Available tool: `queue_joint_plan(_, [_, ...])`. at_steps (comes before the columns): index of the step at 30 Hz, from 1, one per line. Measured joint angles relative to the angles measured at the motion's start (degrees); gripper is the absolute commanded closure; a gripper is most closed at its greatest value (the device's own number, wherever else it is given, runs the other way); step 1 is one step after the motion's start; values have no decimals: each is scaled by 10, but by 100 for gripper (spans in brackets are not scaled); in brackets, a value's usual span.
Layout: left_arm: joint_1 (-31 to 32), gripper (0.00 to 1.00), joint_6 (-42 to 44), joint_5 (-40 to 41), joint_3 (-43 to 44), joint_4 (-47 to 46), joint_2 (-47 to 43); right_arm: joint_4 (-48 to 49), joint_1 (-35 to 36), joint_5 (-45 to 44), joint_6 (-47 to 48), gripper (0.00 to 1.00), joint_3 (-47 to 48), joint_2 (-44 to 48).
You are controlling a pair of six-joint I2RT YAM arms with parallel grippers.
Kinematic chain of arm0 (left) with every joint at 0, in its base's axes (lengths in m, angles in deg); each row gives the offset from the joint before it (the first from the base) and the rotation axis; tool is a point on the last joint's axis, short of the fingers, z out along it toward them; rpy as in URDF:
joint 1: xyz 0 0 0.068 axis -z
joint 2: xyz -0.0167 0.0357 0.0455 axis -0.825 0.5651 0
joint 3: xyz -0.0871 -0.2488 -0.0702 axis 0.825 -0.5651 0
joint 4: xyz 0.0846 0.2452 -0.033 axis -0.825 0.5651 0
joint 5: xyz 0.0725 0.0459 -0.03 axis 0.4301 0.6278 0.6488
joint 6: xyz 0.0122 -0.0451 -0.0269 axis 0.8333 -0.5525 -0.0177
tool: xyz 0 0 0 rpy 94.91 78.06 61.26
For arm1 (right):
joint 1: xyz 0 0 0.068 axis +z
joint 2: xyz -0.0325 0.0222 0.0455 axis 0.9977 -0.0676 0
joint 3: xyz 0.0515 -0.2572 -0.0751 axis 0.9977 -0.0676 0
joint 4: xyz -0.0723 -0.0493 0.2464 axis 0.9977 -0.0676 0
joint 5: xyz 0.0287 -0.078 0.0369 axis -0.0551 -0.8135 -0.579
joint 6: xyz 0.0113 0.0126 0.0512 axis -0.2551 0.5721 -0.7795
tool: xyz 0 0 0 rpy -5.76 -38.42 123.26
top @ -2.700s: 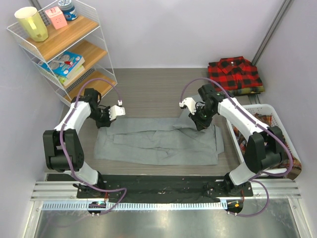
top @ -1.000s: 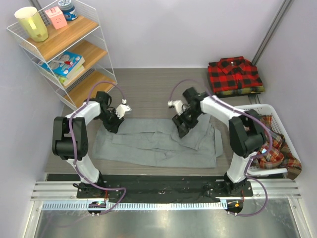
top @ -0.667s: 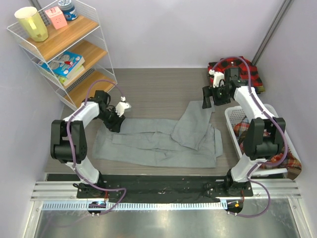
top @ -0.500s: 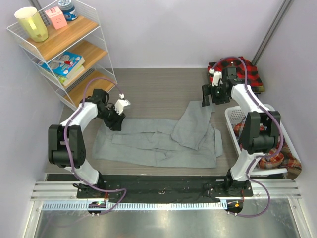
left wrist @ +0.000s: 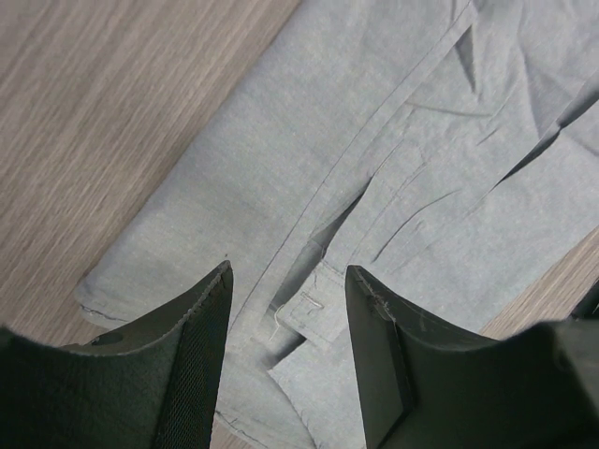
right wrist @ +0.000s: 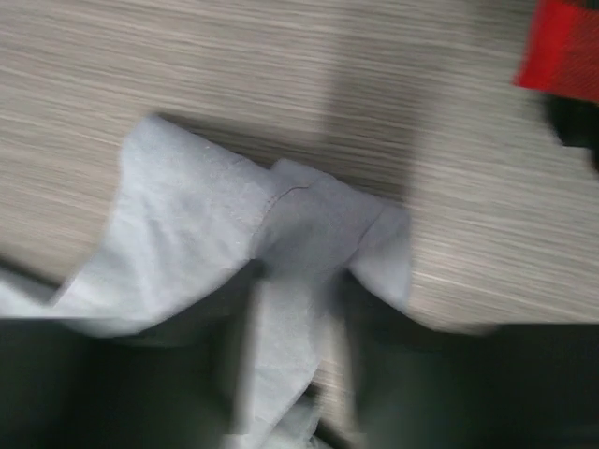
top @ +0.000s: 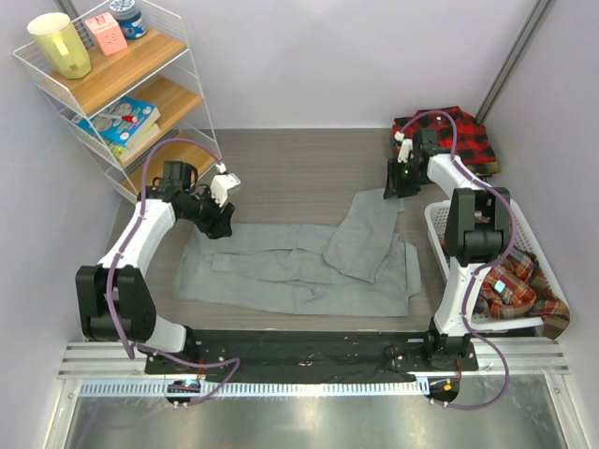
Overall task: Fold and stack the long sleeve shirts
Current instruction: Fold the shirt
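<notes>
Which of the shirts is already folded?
The red-and-black checked shirt at the far right corner, folded flat. The grey shirt lies spread out; the plaid shirt sits crumpled in the basket.

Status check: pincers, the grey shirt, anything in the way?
Left pincer open, empty, over left end of plain grey cloth shirt. Right pincer closing on its far-right flap, near folded red-and-black checked shirt. Nothing blocking the cloth.
</notes>
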Motion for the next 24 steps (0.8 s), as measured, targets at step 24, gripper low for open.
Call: queue_joint_plan(24, [0,25,-191,-76,-30,-13,-233,19,448,94,188,92,-259,290])
